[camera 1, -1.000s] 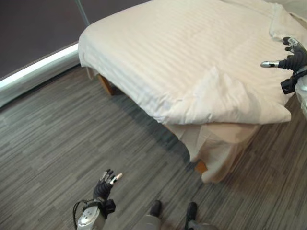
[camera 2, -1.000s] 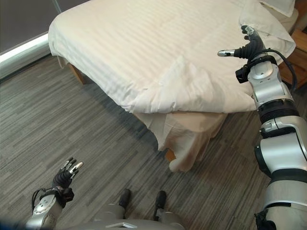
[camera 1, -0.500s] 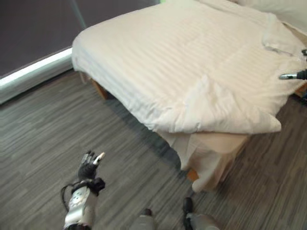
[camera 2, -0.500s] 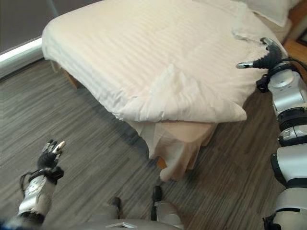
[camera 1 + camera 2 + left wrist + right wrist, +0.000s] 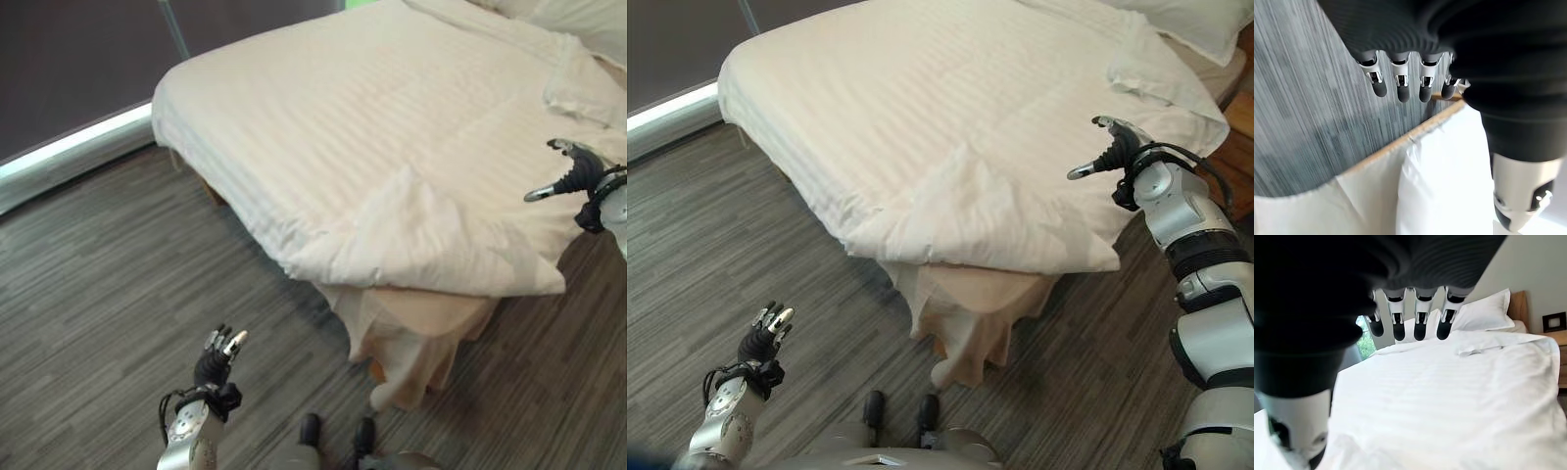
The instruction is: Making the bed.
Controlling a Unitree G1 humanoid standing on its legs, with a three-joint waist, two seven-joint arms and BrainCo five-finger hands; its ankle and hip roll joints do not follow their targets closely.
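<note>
Lowered nearer the duvet (image 5: pixel 950 127): right hand (image 5: pixel 1114 152), fingers relaxed, empty. Folded corner (image 5: pixel 970 211) lies to its left. Left hand (image 5: pixel 764 345) over floor (image 5: pixel 745 235), loose, farther.

Cream-white duvet (image 5: pixel 392 127) with faint tonal stripes, white pillow (image 5: pixel 1484 313), beige bed skirt (image 5: pixel 965 313) at six o'clock, grey streaked wood-grain floor (image 5: pixel 88 294), dark grey wall (image 5: pixel 69 59) at ten o'clock.
</note>
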